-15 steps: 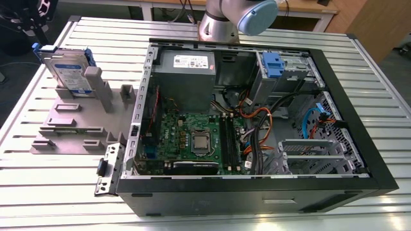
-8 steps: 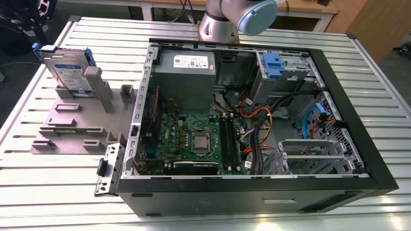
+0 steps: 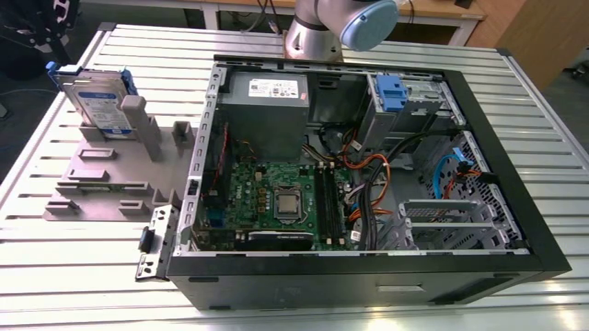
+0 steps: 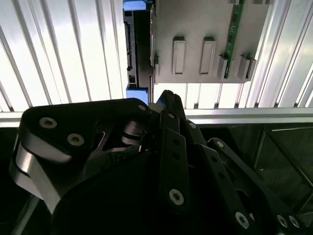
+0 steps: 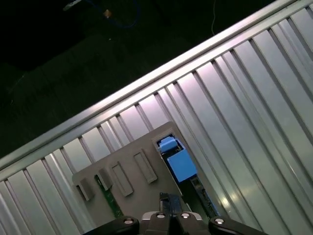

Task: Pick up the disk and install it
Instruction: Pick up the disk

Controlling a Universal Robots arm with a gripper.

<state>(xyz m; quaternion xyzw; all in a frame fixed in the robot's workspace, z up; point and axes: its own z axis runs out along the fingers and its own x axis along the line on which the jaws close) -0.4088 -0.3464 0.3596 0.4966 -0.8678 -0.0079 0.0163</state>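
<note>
Overhead, the gripper (image 5: 170, 203) points down toward the grey holder (image 3: 110, 179), its 2 fingers (image 5: 164, 204) pressed together, empty; the disk (image 3: 96, 103) stands upright there, untouched.

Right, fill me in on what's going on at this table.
A robot arm is set to move the disk into the open computer case. The disk stands on edge in a grey holder on the slatted table, at the exterior view's left of the case, so it is not yet picked up. In both wrist views the gripper hangs above the holder, close to the disk's blue end.
</note>
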